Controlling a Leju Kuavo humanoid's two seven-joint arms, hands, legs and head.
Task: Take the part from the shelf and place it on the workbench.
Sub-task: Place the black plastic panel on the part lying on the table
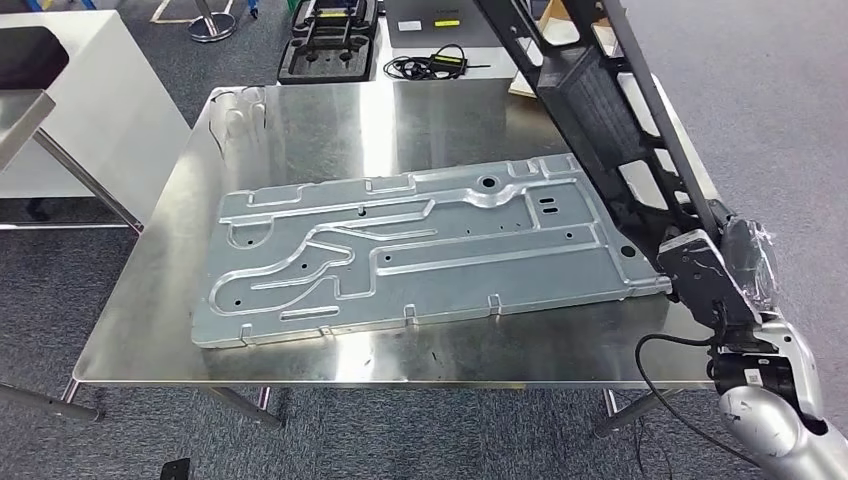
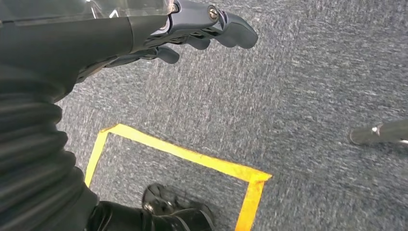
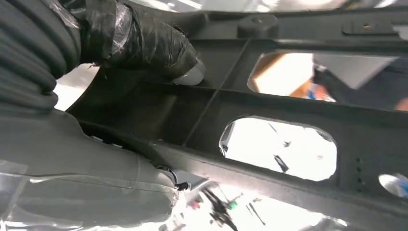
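Note:
A long black plastic part (image 1: 590, 110) with ribs and cut-outs slants over the right side of the steel workbench (image 1: 300, 130), its lower end near the table's right edge. My right hand (image 1: 715, 270) grips that lower end. The right wrist view has the thumb (image 3: 144, 45) pressed against the black part (image 3: 288, 110), with the fingers wrapped under its rim. My left hand (image 2: 192, 31) hangs over grey carpet, fingers loosely extended and holding nothing.
A large stamped metal panel (image 1: 410, 245) lies flat across the workbench. A white table (image 1: 90, 90) stands at the left. Behind the bench lie a black tray (image 1: 330, 40) and a cable (image 1: 430, 65). Yellow floor tape (image 2: 192, 156) marks the carpet.

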